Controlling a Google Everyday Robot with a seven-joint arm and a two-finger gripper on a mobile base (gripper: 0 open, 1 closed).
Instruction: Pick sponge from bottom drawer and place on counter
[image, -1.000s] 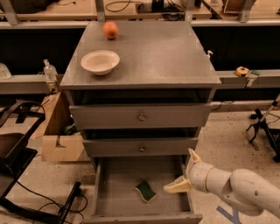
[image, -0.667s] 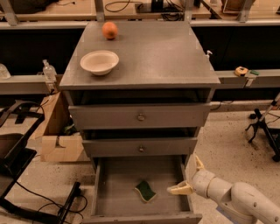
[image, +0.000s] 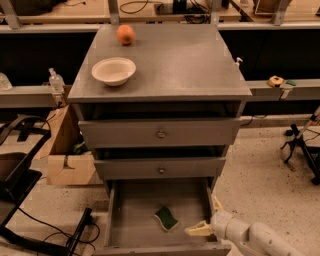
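The sponge (image: 166, 218), dark green over yellow, lies flat on the floor of the pulled-out bottom drawer (image: 132, 207), right of its middle. My gripper (image: 206, 218) is open and empty at the drawer's right front corner, just right of the sponge and apart from it. One cream finger (image: 197, 231) points left toward the sponge, and the other stands up along the drawer's right wall. The counter (image: 185, 60) is the grey top of the cabinet above.
A white bowl (image: 114, 70) and an orange (image: 126, 34) sit on the left part of the counter. The two upper knob drawers (image: 161, 133) are shut. A cardboard box (image: 65, 160) and black cables lie at the left, and a stand's legs (image: 300, 145) are at the right.
My gripper and arm have sunk lower, toward the drawer's right front corner. The sponge has not moved.
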